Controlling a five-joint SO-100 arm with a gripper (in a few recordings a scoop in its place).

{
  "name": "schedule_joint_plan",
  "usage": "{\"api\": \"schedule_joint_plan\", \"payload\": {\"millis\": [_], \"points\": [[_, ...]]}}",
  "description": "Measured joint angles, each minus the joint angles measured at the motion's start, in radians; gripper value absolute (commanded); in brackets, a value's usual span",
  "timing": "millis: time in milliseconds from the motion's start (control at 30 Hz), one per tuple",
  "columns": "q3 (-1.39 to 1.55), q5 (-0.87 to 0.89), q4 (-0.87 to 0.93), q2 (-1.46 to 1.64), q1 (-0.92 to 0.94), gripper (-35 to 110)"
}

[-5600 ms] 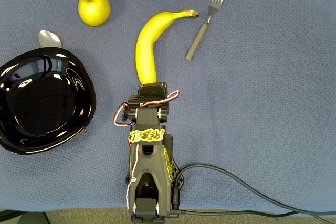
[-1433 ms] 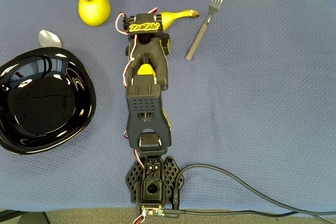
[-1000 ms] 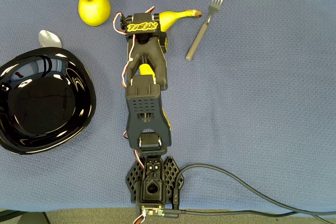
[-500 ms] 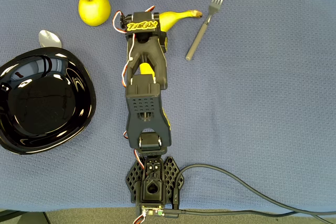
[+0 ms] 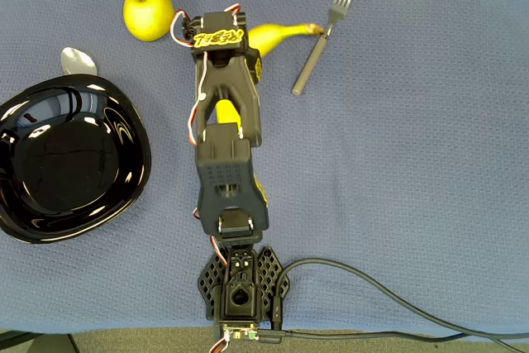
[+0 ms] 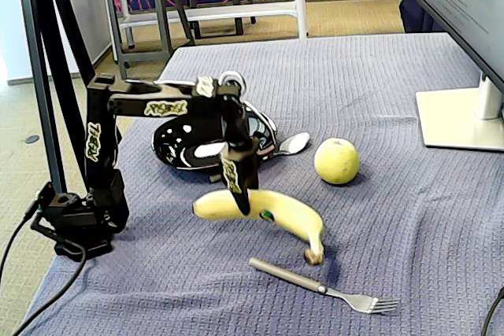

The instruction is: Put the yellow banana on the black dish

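The black two-finger pincer (image 6: 239,194) reaches straight down from the arm's wrist and is closed on the long curved bright yellow banana (image 6: 264,212), gripping it nearer its blunt end than its brown stem. In the fixed view the blunt end looks raised off the blue-grey woven cloth of the bench (image 6: 409,194), while the stem tip hangs low, close to or touching the cloth just beside the handle of the silver metal fork (image 6: 323,286).

The large glossy black shallow dish (image 5: 70,159) lies well apart from the banana, to its lower left in the overhead view, with a silver spoon (image 5: 78,60) tucked at the dish's far rim. The round yellow-green apple (image 5: 149,13) sits near the banana, beyond the spoon from the dish.

The step in hand appears to be the lift and carry. Since the grip is off-centre, the stem end will likely droop, so raise higher first until the tip clears the cloth and fork. Then swing towards the dish, keeping the banana above its wavy rim, and lower over the dish's middle before letting go.
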Motion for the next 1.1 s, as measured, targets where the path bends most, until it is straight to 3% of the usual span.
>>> {"api": "schedule_joint_plan", "payload": {"millis": [467, 767, 1100], "points": [[-0.005, -0.002, 0.1, 0.295, -0.106, 0], [0.037, 0.176, 0.155, 0.499, -0.304, 0], [0.238, 0.428, 0.08, 0.64, -0.571, 0]]}}
